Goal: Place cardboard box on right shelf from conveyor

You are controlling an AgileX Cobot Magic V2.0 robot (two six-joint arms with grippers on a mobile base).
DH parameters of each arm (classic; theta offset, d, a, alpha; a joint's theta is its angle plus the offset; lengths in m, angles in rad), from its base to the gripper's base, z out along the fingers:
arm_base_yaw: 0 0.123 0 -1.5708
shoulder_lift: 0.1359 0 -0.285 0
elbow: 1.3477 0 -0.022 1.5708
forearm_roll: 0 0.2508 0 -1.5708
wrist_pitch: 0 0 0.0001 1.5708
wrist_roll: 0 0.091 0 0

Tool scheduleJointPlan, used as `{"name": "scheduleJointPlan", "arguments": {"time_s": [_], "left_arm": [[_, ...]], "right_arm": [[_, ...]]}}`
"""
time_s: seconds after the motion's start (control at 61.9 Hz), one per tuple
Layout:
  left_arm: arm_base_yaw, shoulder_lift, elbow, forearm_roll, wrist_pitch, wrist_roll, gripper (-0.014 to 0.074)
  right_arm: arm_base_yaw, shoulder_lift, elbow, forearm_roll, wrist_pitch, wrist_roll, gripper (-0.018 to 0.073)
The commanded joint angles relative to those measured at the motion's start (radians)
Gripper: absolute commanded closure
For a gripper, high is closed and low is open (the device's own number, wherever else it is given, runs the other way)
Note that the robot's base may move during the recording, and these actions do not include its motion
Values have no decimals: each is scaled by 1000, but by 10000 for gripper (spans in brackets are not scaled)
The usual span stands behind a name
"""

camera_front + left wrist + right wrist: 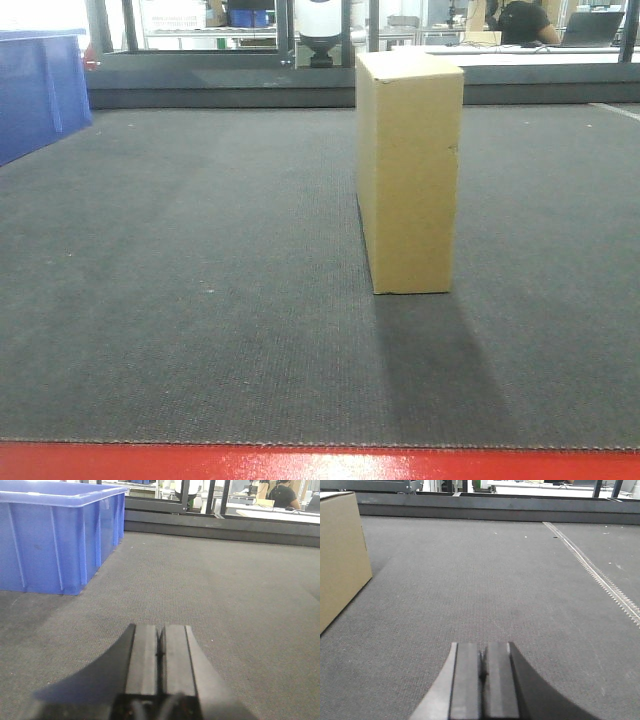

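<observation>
Left claw (160,630), right claw (482,647), both matte black, flat, blocky

one cardboard box (410,175), one blue bin (50,540), two tools (160,632) (482,650)

Bright, even indoor light. The box (410,170) casts a soft shadow toward the camera on the belt (180,300), so light comes from behind. Glare whitens the red edge (320,465); the far background is washed out. Wrist views are slightly soft up close.
</observation>
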Motion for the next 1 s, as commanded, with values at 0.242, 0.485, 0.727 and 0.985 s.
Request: {"name": "scheduleJointPlan", "arguments": {"time_s": [0.242,0.485,0.727,0.985], "left_arm": [[-1,-12,-4,-7,-90,-5,715],[-1,-12,-4,-7,-90,-5,715],[-1,-12,-4,-7,-90,-5,715],[-1,-12,-4,-7,-90,-5,715]], "right_arm": [[2,-15,-3,1,-93,-6,524],[2,-15,-3,1,-94,-6,524],[2,-14,-3,1,-118,-6,524],[2,-14,-42,1,-183,-6,524]]}}
